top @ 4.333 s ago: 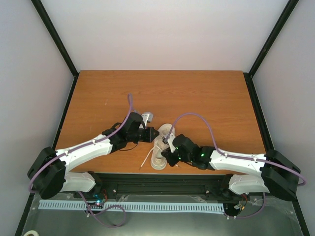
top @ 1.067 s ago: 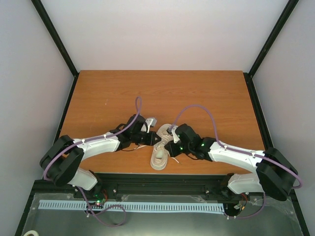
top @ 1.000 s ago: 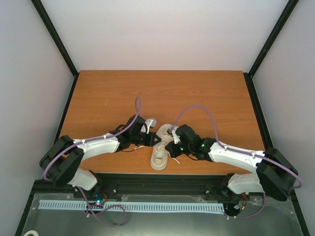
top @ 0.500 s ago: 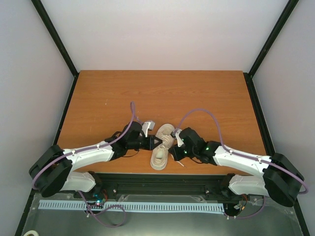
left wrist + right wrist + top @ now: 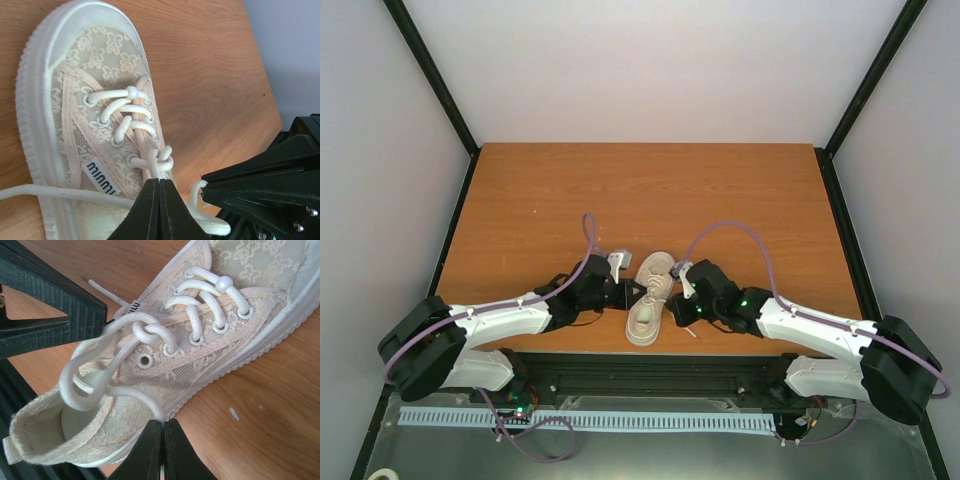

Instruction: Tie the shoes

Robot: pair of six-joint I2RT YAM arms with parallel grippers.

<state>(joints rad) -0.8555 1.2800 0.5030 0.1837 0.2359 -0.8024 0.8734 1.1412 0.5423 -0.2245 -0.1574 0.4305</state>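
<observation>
Left gripper point(image 5: 159, 186) pressed together, pinching thin white lace point(image 5: 161, 159) at knot. Right gripper point(image 5: 162, 427) clamped on lace loop. Cream lace-patterned low-top sneaker point(image 5: 643, 325) rests on orange-brown wooden table point(image 5: 720, 190), centre of near edge.

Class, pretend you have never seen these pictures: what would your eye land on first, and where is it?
A cream sneaker lies at the near edge of the wooden table, toe pointing away from the arm bases. The left pincer and right pincer meet over it from either side, each shut on its white laces, which form a loose half-tied knot.
</observation>
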